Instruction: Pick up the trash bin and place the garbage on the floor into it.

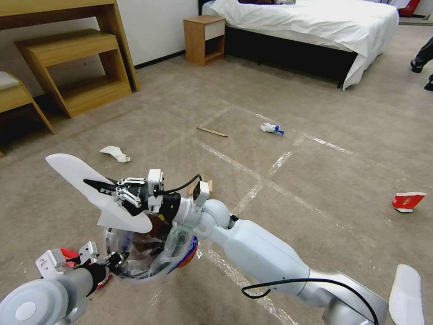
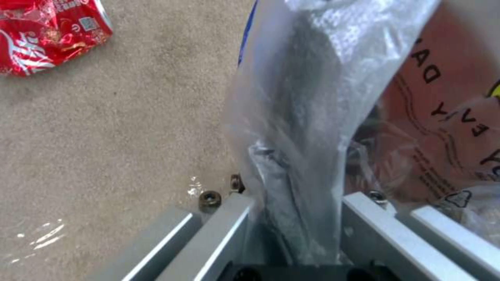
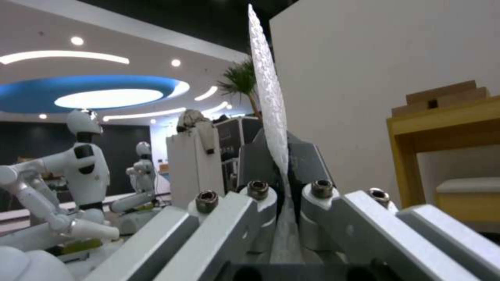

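Note:
My left gripper (image 1: 117,260) is shut on the rim of the trash bin (image 1: 180,257), a red-and-blue bucket lined with a clear printed bag (image 2: 443,97), held low at the near left. Just above the bin, my right gripper (image 1: 108,191) is shut on a flat white oblong piece (image 1: 76,174), seen edge-on (image 3: 268,97) in the right wrist view. Garbage lies on the floor (image 1: 315,171): crumpled white paper (image 1: 115,153), a wooden stick (image 1: 212,131), a white-blue wad (image 1: 272,128), a red wrapper (image 1: 408,201), another red wrapper (image 2: 47,35) beside the bin, and a cardboard scrap (image 1: 205,183) partly behind my right wrist.
A second flat white piece (image 1: 406,293) lies at the near right. Wooden shelving (image 1: 72,72) lines the left wall, with a nightstand (image 1: 205,39) and a bed (image 1: 315,31) at the back. Tape lines (image 1: 261,180) cross the carpet.

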